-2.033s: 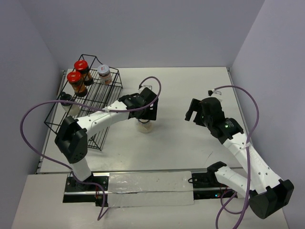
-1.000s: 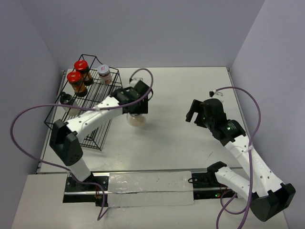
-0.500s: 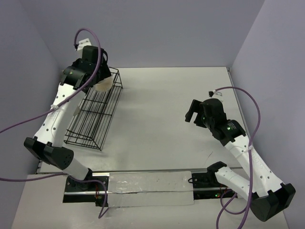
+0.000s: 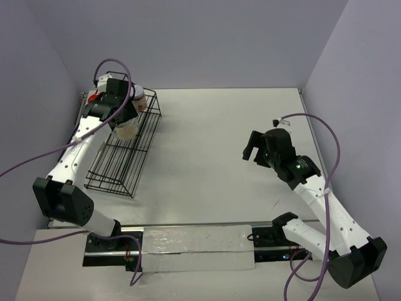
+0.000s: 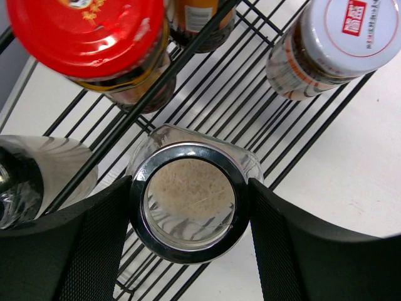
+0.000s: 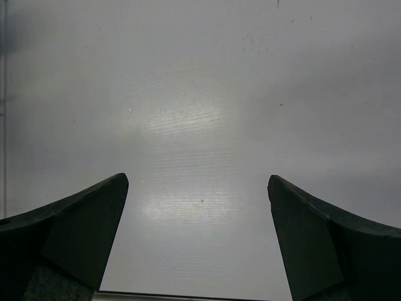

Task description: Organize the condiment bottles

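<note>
The glass jar [image 5: 188,204] has a glossy metal rim; the rack [image 4: 116,164] is black wire.

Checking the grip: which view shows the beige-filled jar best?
Left wrist: the beige-filled jar sits large, centred, clamped by the left claw. Top view shows it small, partly hidden; right wrist shows only table.

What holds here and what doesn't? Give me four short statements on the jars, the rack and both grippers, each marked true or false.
1. The left gripper is shut on the beige-filled jar. True.
2. The right gripper holds a red-lidded jar. False: it is open over bare table and holds nothing.
3. The beige-filled jar is over the black wire rack. True.
4. The silver-lidded jar lies on its side out on the table. False: it stands upright in the black wire rack.
</note>
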You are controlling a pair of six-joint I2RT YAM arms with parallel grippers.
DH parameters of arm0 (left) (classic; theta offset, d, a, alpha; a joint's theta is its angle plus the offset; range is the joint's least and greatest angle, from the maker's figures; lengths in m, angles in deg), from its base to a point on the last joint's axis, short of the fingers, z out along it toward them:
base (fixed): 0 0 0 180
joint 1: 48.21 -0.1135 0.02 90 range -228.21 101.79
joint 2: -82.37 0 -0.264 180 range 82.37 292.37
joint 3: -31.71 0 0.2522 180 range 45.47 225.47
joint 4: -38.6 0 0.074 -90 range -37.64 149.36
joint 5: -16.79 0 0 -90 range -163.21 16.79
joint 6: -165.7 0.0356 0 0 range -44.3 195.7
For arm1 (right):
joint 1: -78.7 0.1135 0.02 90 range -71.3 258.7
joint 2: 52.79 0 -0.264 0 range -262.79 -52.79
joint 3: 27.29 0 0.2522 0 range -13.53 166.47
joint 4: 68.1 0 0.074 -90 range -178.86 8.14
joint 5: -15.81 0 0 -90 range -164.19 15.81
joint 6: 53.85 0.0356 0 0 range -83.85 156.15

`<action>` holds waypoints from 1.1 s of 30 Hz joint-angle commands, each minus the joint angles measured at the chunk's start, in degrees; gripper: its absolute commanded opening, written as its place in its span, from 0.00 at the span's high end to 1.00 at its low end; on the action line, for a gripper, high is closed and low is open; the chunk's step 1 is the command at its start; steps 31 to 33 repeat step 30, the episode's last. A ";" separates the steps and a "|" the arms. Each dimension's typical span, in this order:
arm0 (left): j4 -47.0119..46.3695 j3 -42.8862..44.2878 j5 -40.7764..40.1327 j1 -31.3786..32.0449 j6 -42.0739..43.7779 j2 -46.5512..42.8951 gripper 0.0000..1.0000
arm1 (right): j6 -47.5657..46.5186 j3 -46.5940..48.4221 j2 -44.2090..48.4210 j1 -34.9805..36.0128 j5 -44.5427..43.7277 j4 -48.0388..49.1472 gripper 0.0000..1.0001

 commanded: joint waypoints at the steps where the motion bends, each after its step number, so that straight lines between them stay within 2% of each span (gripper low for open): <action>1: -4.95 -3.67 -0.21 -0.43 -0.52 -4.04 0.88 | -0.24 0.19 -0.67 -0.15 0.18 2.62 0.00; 2: -4.69 -3.99 -0.72 -0.43 -0.74 -4.30 0.80 | -0.19 0.28 -0.93 -0.20 0.27 2.62 0.00; 4: -3.70 -4.29 -1.64 -0.43 -1.13 -4.84 0.51 | -0.15 0.68 -1.51 -0.23 0.71 2.62 0.00; 7: -2.56 -3.44 -1.47 -0.38 -0.92 -6.46 0.17 | -0.20 1.31 -1.73 -0.10 0.66 2.57 0.00; 8: -2.35 -2.67 -1.01 -0.34 -0.62 -7.31 0.07 | -0.18 1.63 -1.77 -0.12 0.57 2.51 0.00; 9: -2.41 -1.92 -0.32 -0.34 -0.26 -7.99 0.02 | -0.06 1.82 -1.77 -0.24 0.45 2.44 0.00; 13: -4.03 0.74 4.84 -0.26 1.24 -10.23 0.01 | 0.09 2.50 -1.86 -0.20 0.03 2.09 0.00; 21: -16.54 -1.94 23.08 3.59 8.87 -18.54 0.01 | 0.32 3.03 -1.17 -0.31 -2.01 1.37 0.00; 24: -22.81 -6.29 23.89 7.84 12.23 -20.92 0.01 | 0.19 3.69 -1.65 -0.23 -2.16 0.75 0.00; 27: -24.70 -7.46 21.79 13.01 13.29 -20.59 0.01 | 0.67 3.94 -2.14 -0.17 -2.54 0.01 0.00; 33: -23.74 -6.34 21.23 14.16 13.14 -18.40 0.00 | 1.13 3.30 -1.87 -0.21 -2.26 -0.12 0.00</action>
